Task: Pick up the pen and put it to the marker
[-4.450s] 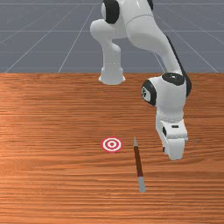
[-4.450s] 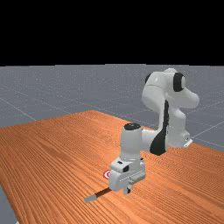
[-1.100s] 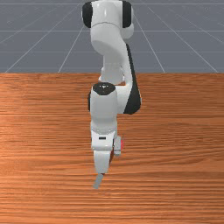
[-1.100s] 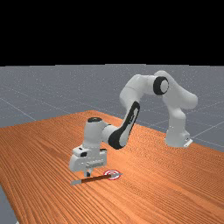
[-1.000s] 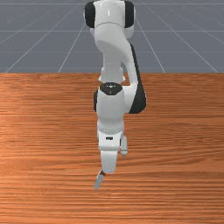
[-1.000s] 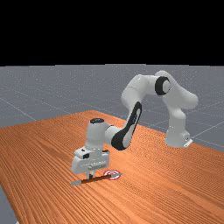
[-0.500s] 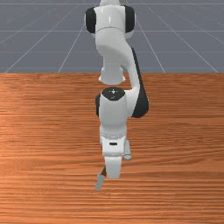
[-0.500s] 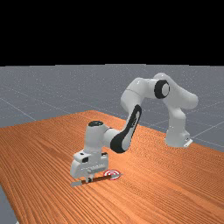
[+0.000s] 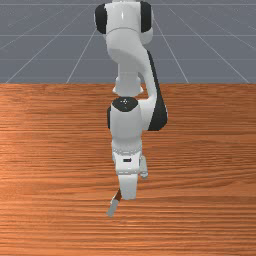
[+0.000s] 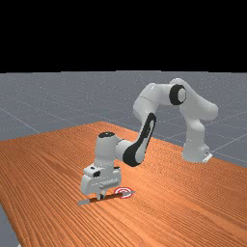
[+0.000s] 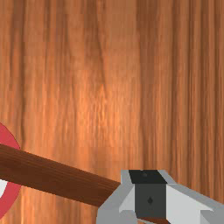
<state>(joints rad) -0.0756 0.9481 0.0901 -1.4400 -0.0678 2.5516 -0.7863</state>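
In the far view the gripper (image 10: 100,196) hangs low at the middle of the pen (image 10: 115,196). The pen, brown with grey ends, lies along the table; its pointed end crosses the red-and-white target (image 10: 124,188). In the front view the hand covers most of the pen, whose blunt grey end (image 9: 113,207) sticks out at the front view's lower left of the hand. The wrist view has the gripper (image 11: 150,197) over the brown shaft (image 11: 52,177), with the target's red rim (image 11: 11,203) partly under the pen. How wide the gripper stands cannot be told.
The wooden table (image 10: 58,169) spreads around the hand. Its edge runs down the far view's left side. The arm reaches in from its base (image 10: 195,152) at the far view's right.
Since 4.5 s ago my hand has moved to the front view's left, and the pen has turned and shifted onto the target. Over the last half second my hand has risen slightly; the pen looks still.
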